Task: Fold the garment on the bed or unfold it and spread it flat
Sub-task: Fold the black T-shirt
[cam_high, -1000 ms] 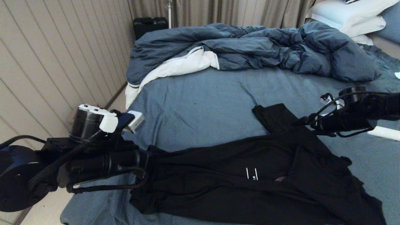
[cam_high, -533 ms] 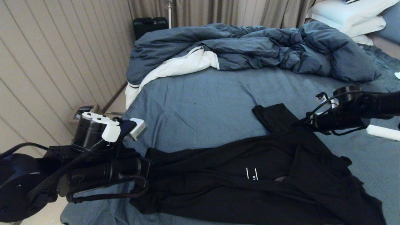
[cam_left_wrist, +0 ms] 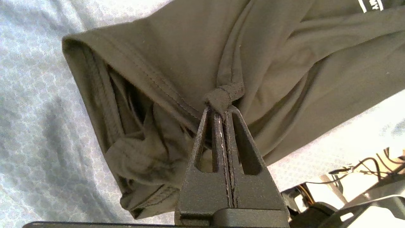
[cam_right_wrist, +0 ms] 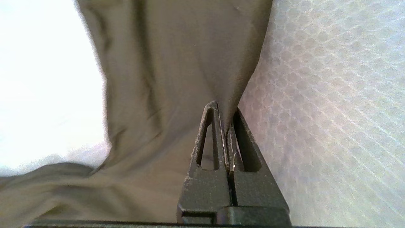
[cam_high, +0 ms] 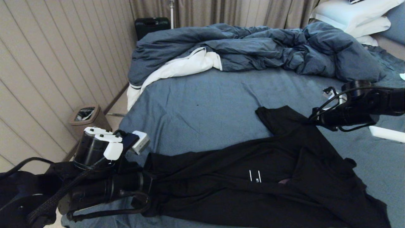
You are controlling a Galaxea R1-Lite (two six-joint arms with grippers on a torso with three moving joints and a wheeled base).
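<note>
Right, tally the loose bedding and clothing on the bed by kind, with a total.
T-shirt, black: 1
Duvet, dark blue, white lining: 1
Pillows, white: 2 clearly visible in the stack
Total: 4

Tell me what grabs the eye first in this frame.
A black T-shirt lies rumpled across the near side of the bed, pinched at both ends: the left gripper is shut on its left end, the right gripper on a sleeve at the right. Behind it, a dark-blue duvet is heaped along the far side.
</note>
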